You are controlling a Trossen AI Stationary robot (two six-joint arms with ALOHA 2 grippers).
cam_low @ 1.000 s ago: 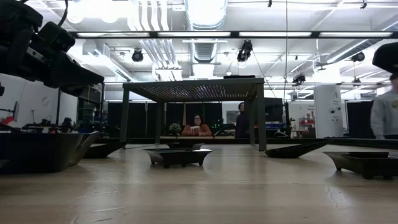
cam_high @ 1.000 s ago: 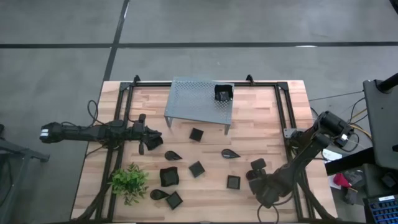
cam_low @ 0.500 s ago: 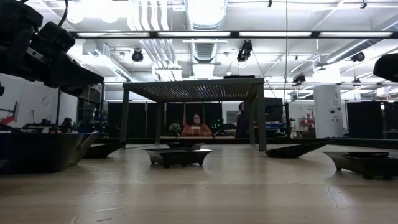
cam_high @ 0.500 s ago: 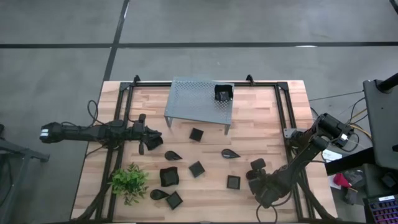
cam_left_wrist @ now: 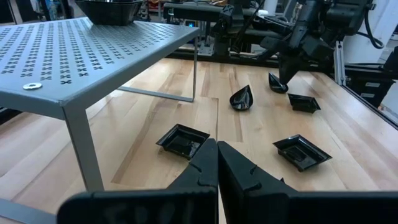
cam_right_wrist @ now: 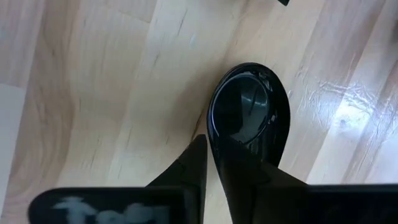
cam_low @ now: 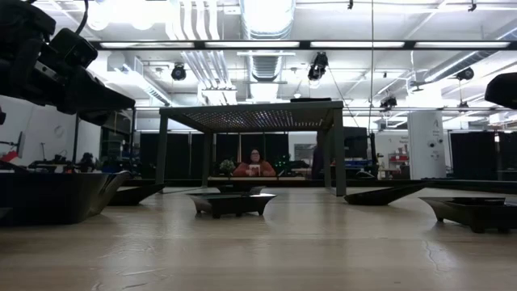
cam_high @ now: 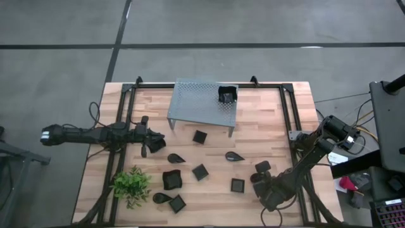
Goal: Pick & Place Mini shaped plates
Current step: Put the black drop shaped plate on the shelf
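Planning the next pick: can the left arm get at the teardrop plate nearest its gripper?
Probably yes: the left gripper sits close beside that teardrop plate with nothing standing between them; its jaws are shut and would need opening.

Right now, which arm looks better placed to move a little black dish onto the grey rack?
The right. Its pincer already pinches the rim of a teardrop dish, while the left pincer is shut and empty near the rack.

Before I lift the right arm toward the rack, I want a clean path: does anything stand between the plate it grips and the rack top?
Nothing visible blocks it. The right gripper pinches the teardrop plate; the grey rack holds one dish at a corner.
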